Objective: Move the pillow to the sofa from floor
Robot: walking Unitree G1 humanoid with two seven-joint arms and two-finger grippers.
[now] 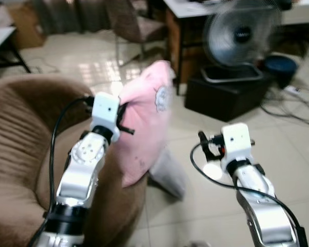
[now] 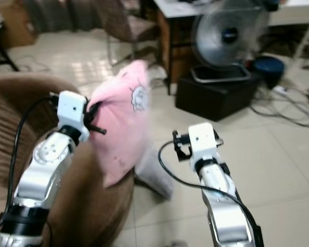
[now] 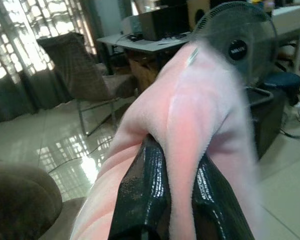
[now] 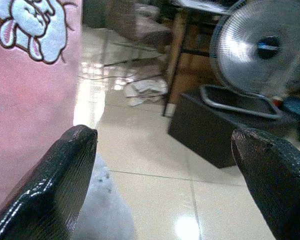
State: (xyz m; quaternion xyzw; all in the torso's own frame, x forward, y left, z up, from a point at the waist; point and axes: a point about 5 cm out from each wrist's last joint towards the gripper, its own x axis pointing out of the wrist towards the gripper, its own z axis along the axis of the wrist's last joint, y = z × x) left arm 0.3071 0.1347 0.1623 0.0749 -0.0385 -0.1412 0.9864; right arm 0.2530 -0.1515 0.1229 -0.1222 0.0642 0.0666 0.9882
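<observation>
- Left arm [image 1: 77,180] is rising from the bottom of the head views, forearm angled up & fwd over the sofa [image 1: 15,144], wrist block topmost.
- Left gripper [image 3: 165,200] is pinching a fold of the pillow [image 1: 144,128]; in the wrist view both black fingers [image 3: 140,195] are pressing pink plush betw. them, so jaws are closed on fabric.
- Pillow is hanging off the floor, pink w/ a small white cartoon patch [image 4: 32,27], dangling beside/over the sofa's brown edge; edges are blurry, so it's prob. swinging.
- Whether its lower corner is touching the sofa: can't tell.
- Right arm [image 1: 257,206] is reaching fwd, lower than the left, wrist block roughly level w/ the pillow's lower part.
- Right gripper [image 4: 165,165] is standing spread wide, holding nothing; one finger [image 4: 50,180] is just beside the pillow's pink face, not touching as far as I can see.
- Step, my read: carry phase – pickup done, placing not yet done.
- Next move prob. calls for swinging the left arm further over the seat, lowering till the pillow is resting on the cushion, then releasing.
- Risk: single-fold pinch on soft plush may be slipping; right gripper could be steadying the free side.
- Fan [image 1: 242,33] on a black box [image 1: 226,95] & a grey cloth [image 1: 167,172] on the tiles are sitting ahead, well apart from the sofa.
</observation>
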